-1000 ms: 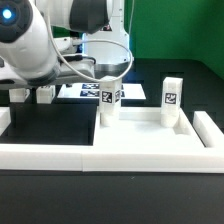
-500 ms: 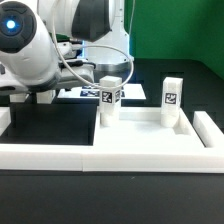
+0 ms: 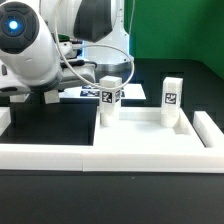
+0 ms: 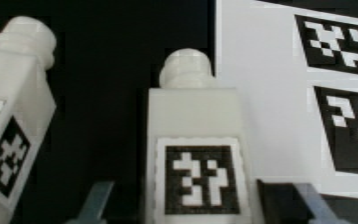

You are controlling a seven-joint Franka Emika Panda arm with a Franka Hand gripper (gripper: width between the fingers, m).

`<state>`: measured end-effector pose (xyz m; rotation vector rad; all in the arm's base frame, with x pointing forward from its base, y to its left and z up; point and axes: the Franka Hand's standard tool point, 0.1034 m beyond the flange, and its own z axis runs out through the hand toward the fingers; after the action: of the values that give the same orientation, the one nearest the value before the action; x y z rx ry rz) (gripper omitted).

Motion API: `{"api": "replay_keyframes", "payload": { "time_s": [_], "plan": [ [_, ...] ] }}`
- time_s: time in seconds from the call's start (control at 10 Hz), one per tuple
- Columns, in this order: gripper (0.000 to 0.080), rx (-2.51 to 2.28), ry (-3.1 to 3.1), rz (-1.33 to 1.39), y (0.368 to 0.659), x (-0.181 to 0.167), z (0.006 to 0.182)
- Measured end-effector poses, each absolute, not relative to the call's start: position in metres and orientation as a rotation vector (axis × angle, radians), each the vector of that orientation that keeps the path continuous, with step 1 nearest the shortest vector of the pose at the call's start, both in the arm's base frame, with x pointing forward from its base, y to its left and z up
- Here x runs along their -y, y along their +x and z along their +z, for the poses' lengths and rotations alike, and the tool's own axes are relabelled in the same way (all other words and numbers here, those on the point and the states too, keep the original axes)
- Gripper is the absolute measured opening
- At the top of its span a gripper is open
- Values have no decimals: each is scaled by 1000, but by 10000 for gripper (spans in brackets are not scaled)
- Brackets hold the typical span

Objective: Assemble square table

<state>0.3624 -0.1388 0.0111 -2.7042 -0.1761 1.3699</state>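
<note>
Straddling leg (image 4: 197,150) | pincer (image 4: 197,205) flanks it, whether it pinches cannot be told | leg on worktop (image 4: 114,60) between second leg (image 4: 16,120) and marker board (image 4: 274,100) | risk: finger clips second leg, or skewed pinch tips leg

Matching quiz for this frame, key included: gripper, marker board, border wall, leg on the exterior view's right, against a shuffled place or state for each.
Things
1. gripper
2. marker board
3. border wall
4. leg on the exterior view's right

Places or states
A. stands upright
B. low, runs along the front of the scene
C. open, jaws either side of another leg, a gap showing on both sides
D. lies flat, printed with tags

Pairs: 1-C, 2-D, 3-B, 4-A
</note>
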Motion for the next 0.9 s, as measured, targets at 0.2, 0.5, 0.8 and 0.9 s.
{"api": "replay_keyframes", "payload": {
  "time_s": [0.2,0.5,0.8,0.9],
  "plan": [
    [288,185,-2703,1370,363,138,11],
    [288,194,-2702,1370,363,137,11],
    [290,328,-2651,1334,388,138,58],
    [290,355,-2653,1312,394,135,81]
  ]
}}
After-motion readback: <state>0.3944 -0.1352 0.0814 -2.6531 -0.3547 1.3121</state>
